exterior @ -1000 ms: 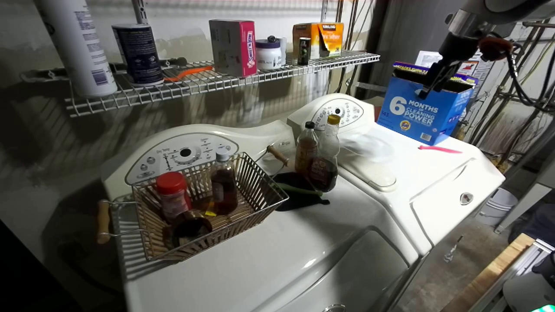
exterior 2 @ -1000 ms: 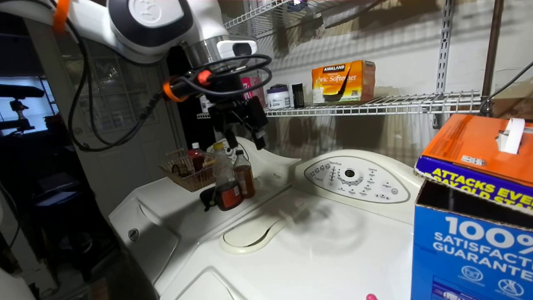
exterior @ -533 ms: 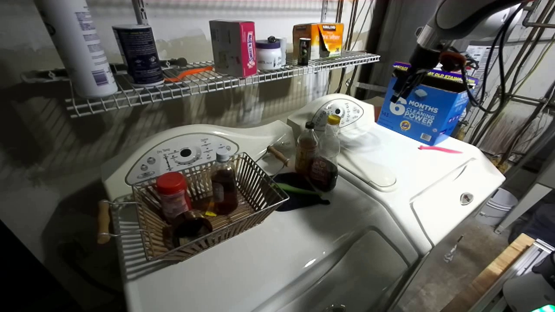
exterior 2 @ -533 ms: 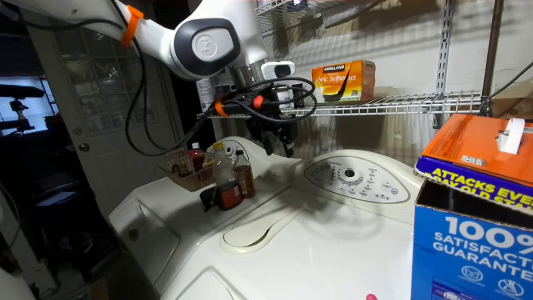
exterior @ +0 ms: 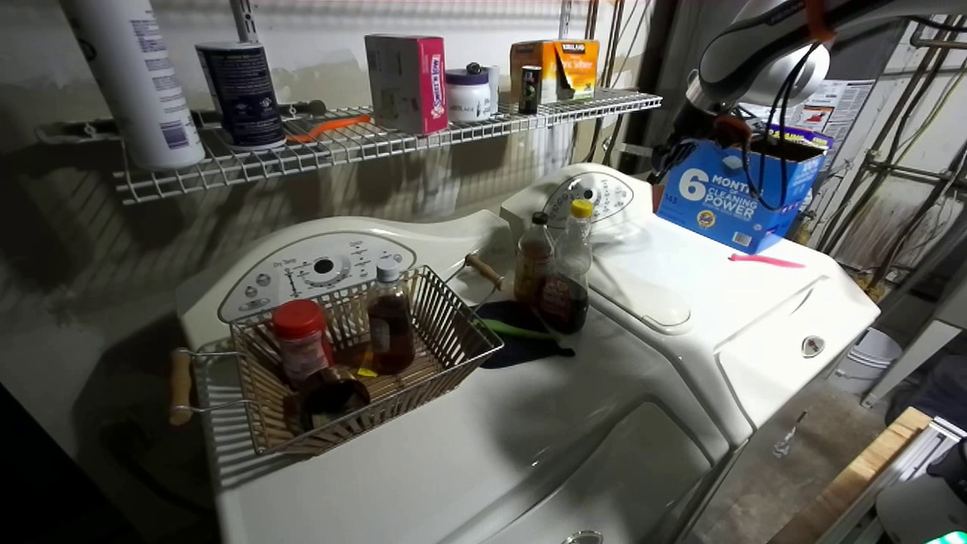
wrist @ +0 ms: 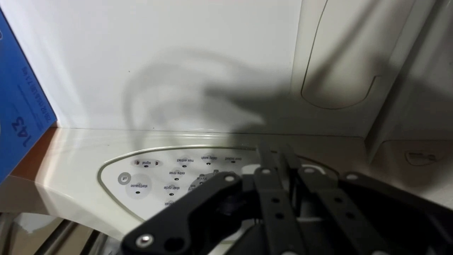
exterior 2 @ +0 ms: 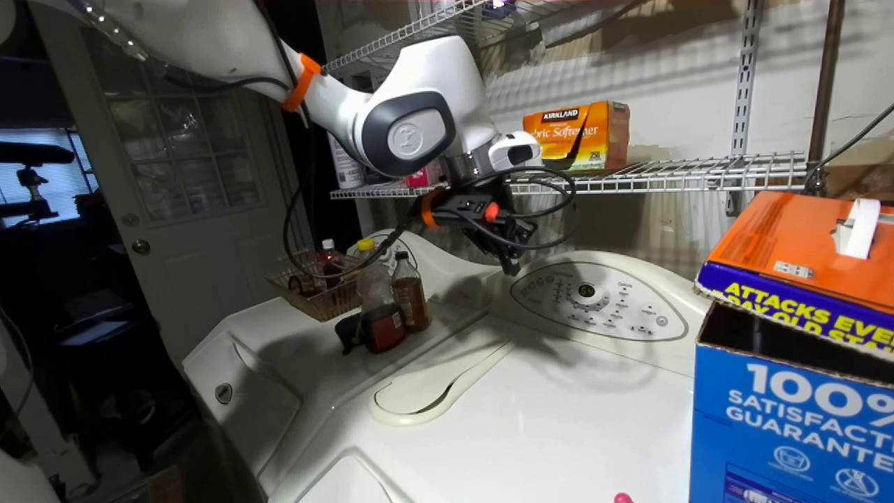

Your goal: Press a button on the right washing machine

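The right washing machine (exterior 2: 545, 426) is white, with a rounded console (exterior 2: 601, 300) carrying a dial (exterior 2: 587, 290) with a lit yellow-green display. In both exterior views my gripper (exterior 2: 511, 269) (exterior: 659, 170) hangs by the console; contact cannot be judged. The wrist view has the panel's print upside down: the off button (wrist: 124, 178) and start/pause button (wrist: 138, 186) lie left of my fingers. My gripper (wrist: 276, 150) covers the panel's other end and part of the dial. Its fingers stand nearly together, a slim gap between them, holding nothing.
A large blue detergent box (exterior: 736, 196) stands on the washer beside the console, with a pink strip (exterior: 767, 261) near it. Two bottles (exterior: 565, 291) and a wire basket (exterior: 363, 370) sit on the twin machine (exterior: 483, 453). A wire shelf (exterior 2: 663, 181) runs above the console.
My gripper has travelled from farther out from the wall to the right washer's console, moving lower. Its fingers have come from wide apart to almost together.
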### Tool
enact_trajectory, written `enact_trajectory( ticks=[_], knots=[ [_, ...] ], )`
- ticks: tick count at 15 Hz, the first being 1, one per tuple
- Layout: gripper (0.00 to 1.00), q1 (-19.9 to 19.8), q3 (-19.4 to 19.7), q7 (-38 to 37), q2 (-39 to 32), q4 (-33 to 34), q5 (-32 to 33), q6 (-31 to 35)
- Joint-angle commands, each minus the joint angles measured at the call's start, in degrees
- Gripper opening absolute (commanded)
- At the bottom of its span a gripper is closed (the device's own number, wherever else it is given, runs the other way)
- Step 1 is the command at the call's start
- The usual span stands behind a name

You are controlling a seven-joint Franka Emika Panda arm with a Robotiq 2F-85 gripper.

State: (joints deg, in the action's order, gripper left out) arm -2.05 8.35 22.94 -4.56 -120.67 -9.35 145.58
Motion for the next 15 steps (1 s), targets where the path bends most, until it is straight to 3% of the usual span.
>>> enact_trajectory(
  ticks=[1,10,11,15],
  knots=[
    [0.00,-2.9,-2.9,4.4,-6.4,4.9,-5.5,4.0],
    [0.00,-11.3,-10.4,17.0,-16.9,13.1,-9.5,4.7],
    [0.00,-10.0,-9.2,12.3,-13.6,9.7,-6.5,4.7],
    [0.01,-10.3,-9.5,12.5,-14.2,9.9,-6.4,4.7]
  ],
)
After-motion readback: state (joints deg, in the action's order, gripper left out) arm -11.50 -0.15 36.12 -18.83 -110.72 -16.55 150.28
